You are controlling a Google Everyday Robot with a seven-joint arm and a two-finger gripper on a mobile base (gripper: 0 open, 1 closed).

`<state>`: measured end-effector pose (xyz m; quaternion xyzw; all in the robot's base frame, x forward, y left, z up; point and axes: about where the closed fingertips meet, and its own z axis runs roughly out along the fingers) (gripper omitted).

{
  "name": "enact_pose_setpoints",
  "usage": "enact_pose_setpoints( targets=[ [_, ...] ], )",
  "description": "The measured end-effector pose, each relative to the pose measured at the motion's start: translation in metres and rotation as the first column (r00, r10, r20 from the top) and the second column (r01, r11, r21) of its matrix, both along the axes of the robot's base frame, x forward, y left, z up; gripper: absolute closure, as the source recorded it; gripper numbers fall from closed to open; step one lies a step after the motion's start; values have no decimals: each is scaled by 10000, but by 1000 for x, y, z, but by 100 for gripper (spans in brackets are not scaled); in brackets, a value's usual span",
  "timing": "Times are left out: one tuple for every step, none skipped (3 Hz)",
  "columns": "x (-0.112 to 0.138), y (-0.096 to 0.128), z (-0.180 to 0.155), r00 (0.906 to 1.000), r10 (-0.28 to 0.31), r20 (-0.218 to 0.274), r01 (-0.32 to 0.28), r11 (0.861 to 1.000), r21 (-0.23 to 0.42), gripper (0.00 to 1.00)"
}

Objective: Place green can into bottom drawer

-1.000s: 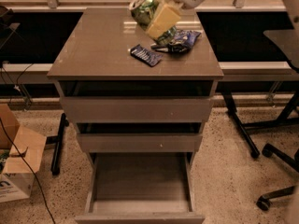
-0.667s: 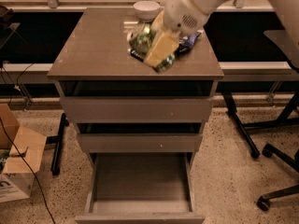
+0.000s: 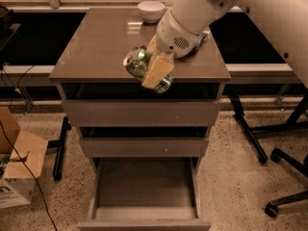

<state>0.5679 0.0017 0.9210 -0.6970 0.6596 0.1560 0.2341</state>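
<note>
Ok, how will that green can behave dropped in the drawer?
The green can, tilted in the gripper over the cabinet edge, looks round and smooth: it would probably roll on the bottom drawer floor. It seems thin metal, likely light, easily dented.

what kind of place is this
Probably an office or lab: a drawer cabinet with its bottom drawer open, a wheeled chair base on speckled flooring, a cardboard box. The pincer holds the green can above the cabinet's front edge.
</note>
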Motion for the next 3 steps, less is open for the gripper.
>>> enact_pose_setpoints(
  targets=[
    [-13,0,-32,9976,18,-690,-58,9983,-577,100],
    [-28,-5,-78,9890,-290,-1451,143,9947,-1016,100],
    [-35,-21,-155,9648,-1072,-2400,848,9912,-1017,100]
  ],
)
